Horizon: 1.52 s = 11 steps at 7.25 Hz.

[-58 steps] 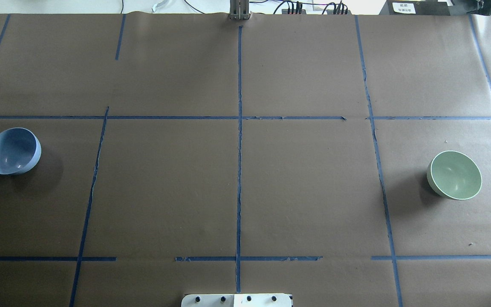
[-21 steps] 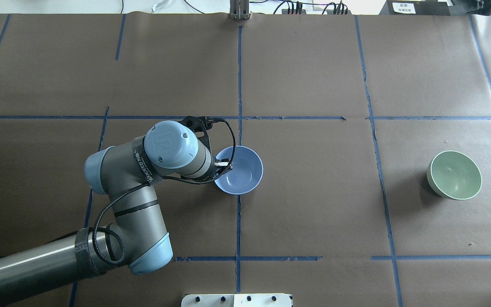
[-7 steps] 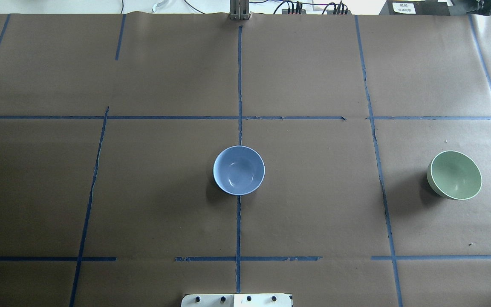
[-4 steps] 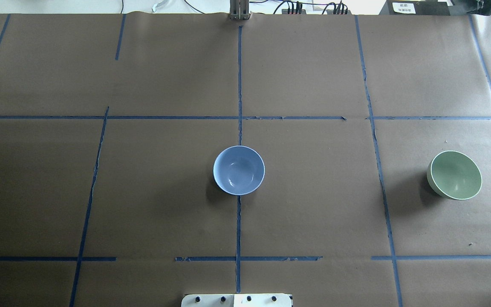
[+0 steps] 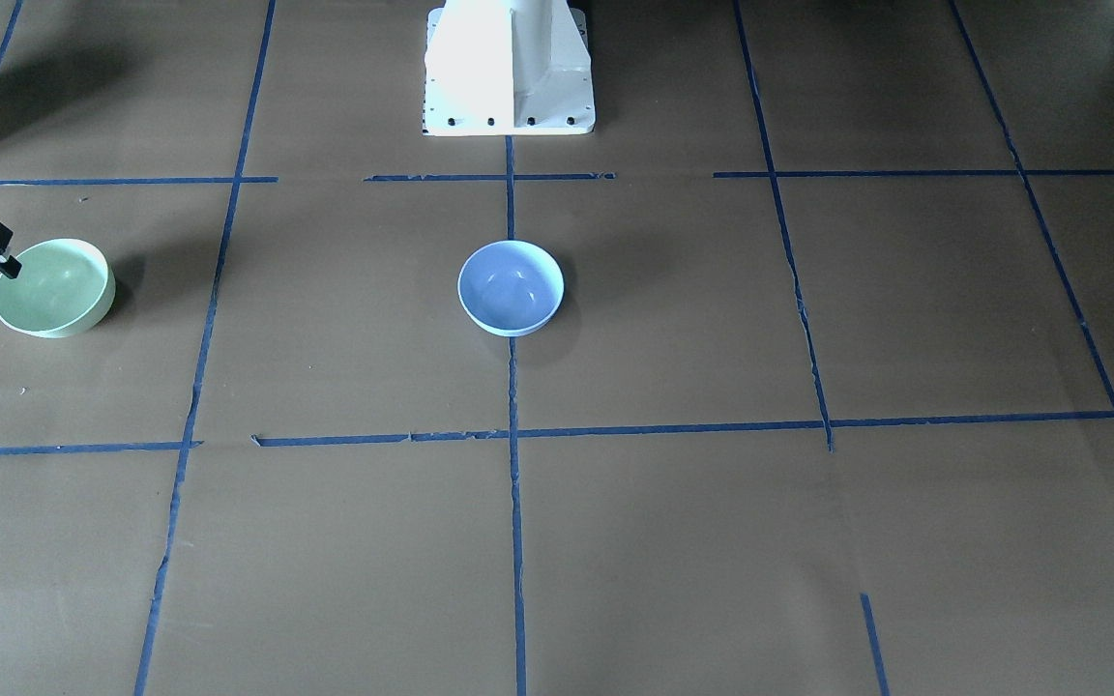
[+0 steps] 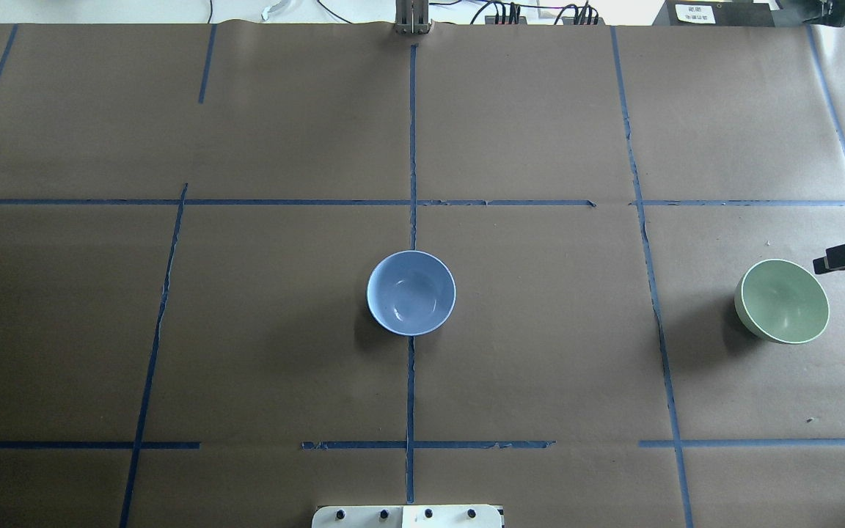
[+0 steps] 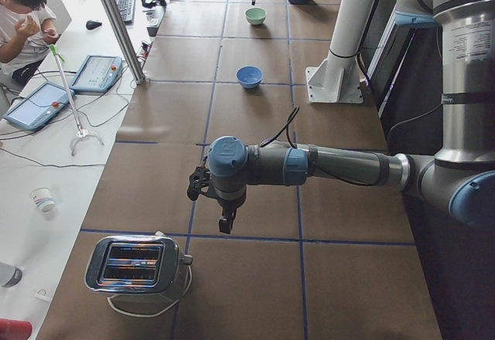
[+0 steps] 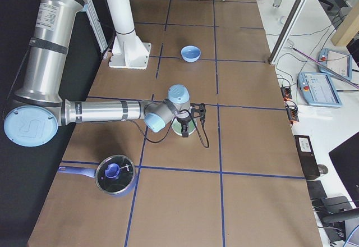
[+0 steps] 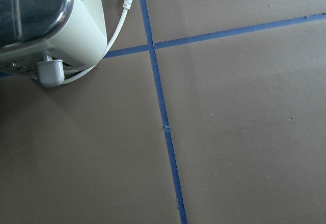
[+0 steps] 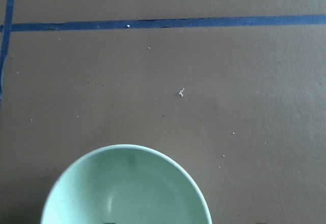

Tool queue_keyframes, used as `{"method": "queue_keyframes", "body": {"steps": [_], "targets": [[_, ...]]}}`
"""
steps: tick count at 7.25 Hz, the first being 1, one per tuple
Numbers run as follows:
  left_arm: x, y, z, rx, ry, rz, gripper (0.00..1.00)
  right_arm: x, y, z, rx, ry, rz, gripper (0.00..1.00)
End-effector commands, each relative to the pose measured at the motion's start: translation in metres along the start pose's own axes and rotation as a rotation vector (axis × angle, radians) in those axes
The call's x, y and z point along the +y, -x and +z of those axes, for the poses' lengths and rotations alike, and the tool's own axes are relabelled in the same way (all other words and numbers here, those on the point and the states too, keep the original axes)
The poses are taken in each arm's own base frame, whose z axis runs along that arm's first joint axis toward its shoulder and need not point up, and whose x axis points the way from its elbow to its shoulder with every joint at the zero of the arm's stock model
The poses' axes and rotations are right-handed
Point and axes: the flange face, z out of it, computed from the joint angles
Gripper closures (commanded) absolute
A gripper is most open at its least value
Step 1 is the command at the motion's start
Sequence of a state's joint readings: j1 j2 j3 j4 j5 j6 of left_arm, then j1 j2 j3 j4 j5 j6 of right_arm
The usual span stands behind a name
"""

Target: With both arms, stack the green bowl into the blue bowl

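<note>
The right arm (image 8: 106, 111) extends low and level, the right hand (image 6: 844, 258) pointing down; its jaw gap is unclear. The left arm (image 7: 340, 166) reaches out level, the left hand (image 7: 225, 224) hanging downward.

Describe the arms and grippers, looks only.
Both match. Left arm and right arm: silver-grey tubes, light blue joint caps, black bands, dark lettering on the upper links. A black cable loops loose near each wrist. Left gripper and right gripper: black, with slim fingers. Both arms share a white pedestal.
</note>
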<state>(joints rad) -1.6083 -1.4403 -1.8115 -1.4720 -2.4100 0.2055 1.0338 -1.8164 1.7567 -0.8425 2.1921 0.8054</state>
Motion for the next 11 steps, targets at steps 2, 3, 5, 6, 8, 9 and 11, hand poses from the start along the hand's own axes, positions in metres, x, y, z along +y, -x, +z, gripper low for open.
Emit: {"method": "queue_keyframes", "body": {"steps": [2,3,5,6,8,9,11], "targets": [[-0.002,-0.001,0.000,-0.001,-0.006,0.006,0.00,0.008,-0.009,0.027,0.021,0.030,-0.004,0.53],[-0.001,0.003,0.003,-0.002,-0.008,0.009,0.00,0.008,-0.012,0.029,0.024,0.033,-0.004,0.82],[0.002,0.010,0.009,0.000,0.001,0.000,0.00,0.008,-0.010,0.029,0.022,0.032,-0.003,1.00],[0.001,0.010,0.009,0.000,0.000,0.000,0.00,0.005,-0.008,0.029,0.019,0.030,-0.004,1.00],[0.001,0.010,0.009,0.000,0.001,-0.001,0.00,-0.010,0.028,0.014,-0.039,0.013,0.025,1.00],[0.001,0.010,0.009,0.000,0.000,0.000,0.00,-0.034,0.070,0.005,-0.108,0.010,0.088,1.00],[0.001,0.010,0.009,0.002,0.001,-0.003,0.00,-0.075,0.200,-0.008,-0.220,0.025,0.188,1.00]]}}
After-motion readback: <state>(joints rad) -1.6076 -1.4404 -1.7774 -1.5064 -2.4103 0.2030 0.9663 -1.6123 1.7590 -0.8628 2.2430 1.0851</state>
